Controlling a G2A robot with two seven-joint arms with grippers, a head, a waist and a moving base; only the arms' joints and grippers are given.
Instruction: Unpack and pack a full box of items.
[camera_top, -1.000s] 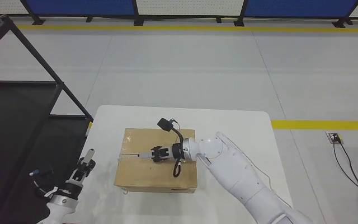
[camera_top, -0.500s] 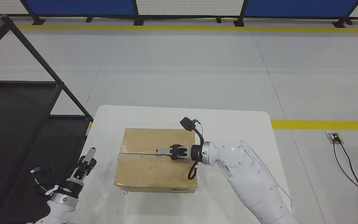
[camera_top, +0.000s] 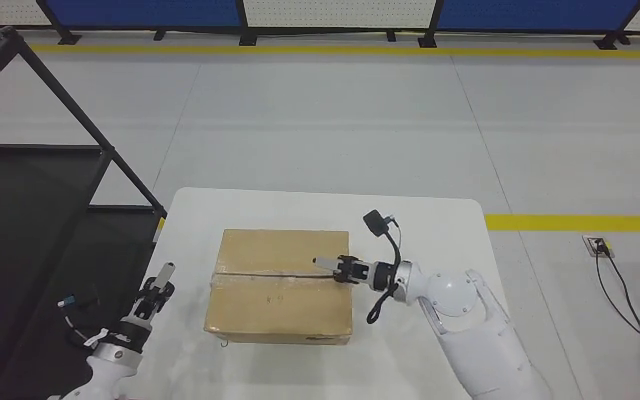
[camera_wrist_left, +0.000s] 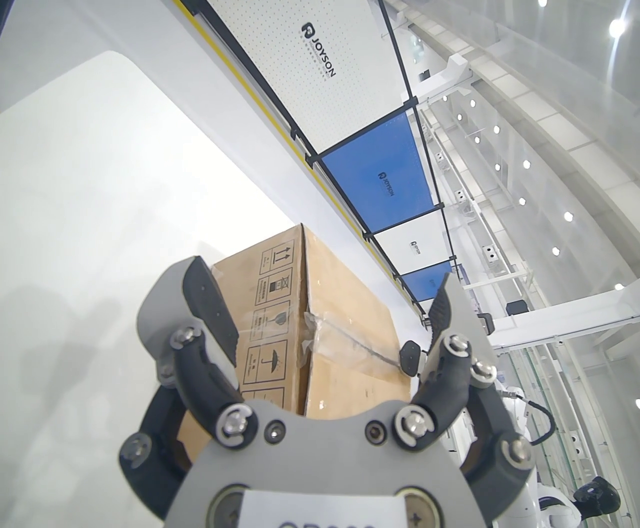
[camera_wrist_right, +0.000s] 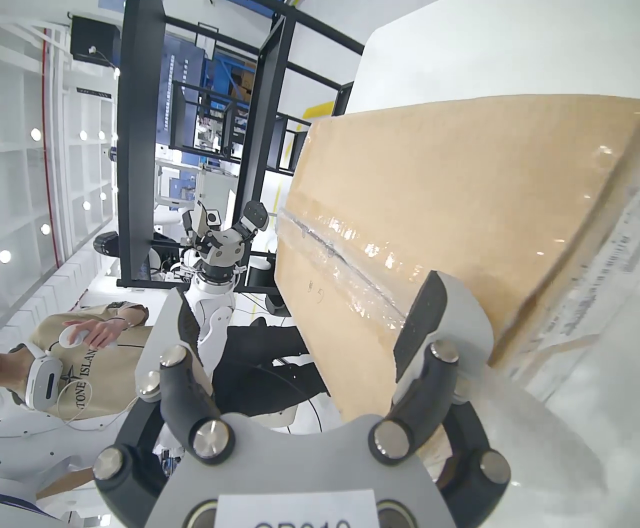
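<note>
Count: one brown cardboard box (camera_top: 280, 300), clear tape along its top seam, at the middle of the white table (camera_top: 420, 215), and two grippers. I see the right gripper (camera_top: 325, 263) lying level over the box's right end at the seam, fingers spread wide, empty. The left gripper (camera_top: 163, 278) hangs at the table's left edge, well apart from the box, likewise wide open, gripping nothing.

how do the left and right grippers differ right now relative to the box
The right gripper is over the box top, at one end of the taped seam; the left gripper is off the box, near the table edge. The right gripper points along the seam; the left gripper faces the box's end wall. Both are open and empty.
</note>
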